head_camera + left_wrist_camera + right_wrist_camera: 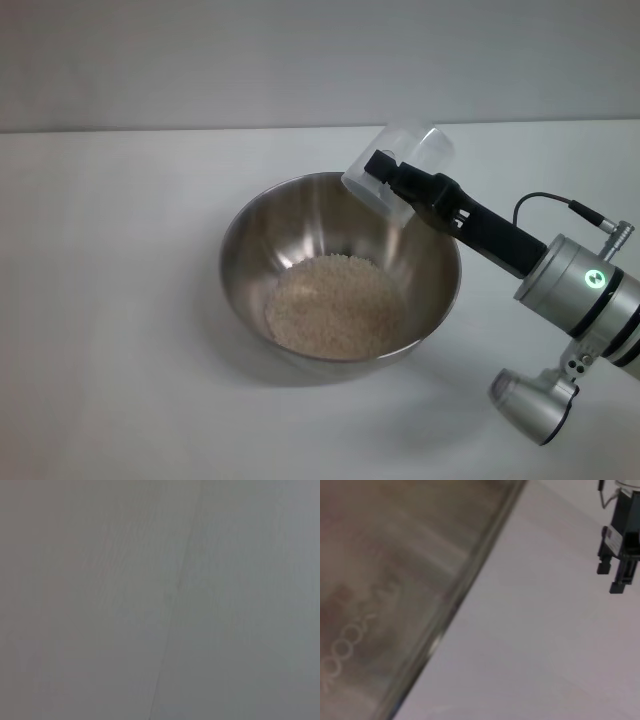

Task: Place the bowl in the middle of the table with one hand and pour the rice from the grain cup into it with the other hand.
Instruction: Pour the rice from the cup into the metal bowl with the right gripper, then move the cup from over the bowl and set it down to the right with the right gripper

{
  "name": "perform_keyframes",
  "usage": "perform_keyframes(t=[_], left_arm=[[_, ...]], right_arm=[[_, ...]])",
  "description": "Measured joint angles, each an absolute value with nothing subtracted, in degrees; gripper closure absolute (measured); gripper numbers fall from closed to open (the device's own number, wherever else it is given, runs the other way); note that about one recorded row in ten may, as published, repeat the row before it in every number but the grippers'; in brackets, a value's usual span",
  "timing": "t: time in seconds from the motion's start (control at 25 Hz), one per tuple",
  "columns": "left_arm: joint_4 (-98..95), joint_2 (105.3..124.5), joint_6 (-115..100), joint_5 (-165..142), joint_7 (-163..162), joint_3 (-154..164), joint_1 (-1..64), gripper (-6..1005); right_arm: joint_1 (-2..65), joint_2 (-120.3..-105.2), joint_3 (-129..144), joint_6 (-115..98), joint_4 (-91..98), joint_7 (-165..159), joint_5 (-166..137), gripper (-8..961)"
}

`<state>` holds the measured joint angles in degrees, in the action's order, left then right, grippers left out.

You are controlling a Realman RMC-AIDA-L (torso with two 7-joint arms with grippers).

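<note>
The right pincer [383, 168] is grasping the grain cup [398, 165], clenched on its wall and holding it tipped above the bowl's far right rim, upper centre-right of the head frame. The bowl [300, 230] is sitting mid-frame on the worktop [110, 300], rice [335, 305] lying piled inside. The left pincer [618, 575] is showing in the right wrist frame's upper right, fingers parted, grasping nothing.

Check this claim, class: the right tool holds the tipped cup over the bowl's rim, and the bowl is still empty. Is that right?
Not quite. The bowl is not empty: the head view shows rice piled inside. The right tool does hold the tipped cup over the rim.
</note>
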<state>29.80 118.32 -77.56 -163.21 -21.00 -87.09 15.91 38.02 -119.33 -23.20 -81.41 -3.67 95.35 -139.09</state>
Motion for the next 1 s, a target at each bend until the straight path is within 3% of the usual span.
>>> perform_keyframes(t=[0.6, 1.0], left_arm=[[29.8, 118.39, -77.7, -163.2, -21.0, -86.8, 15.7, 304], [29.8, 118.38, -77.6, -163.3, -21.0, -86.7, 15.9, 304]], right_arm=[[36.8, -119.23, -25.6, -80.5, -7.0, 92.0, -138.7, 943], [26.8, -119.59, -40.7, -82.9, -22.2, 69.5, -138.6, 942]])
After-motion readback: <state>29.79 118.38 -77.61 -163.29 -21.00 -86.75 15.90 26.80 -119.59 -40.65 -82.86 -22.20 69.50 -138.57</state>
